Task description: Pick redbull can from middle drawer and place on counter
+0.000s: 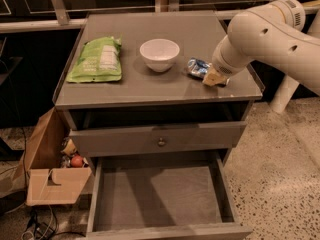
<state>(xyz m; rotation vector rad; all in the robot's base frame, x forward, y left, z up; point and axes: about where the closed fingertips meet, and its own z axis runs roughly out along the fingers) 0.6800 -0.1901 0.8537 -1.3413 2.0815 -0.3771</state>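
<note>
The redbull can (197, 67), silver and blue, lies on its side on the grey counter (150, 86), just right of the white bowl. My gripper (213, 77) is at the end of the white arm that comes in from the right. It sits low over the counter right against the can's right end, and part of the can is hidden behind it. The middle drawer (158, 198) is pulled out below and shows only its bare grey floor.
A white bowl (159, 54) stands mid-counter and a green snack bag (97, 59) lies at the left. A drawer front with a round knob (161, 142) sits above the open drawer. A cardboard box (52, 176) with small items stands on the floor at the left.
</note>
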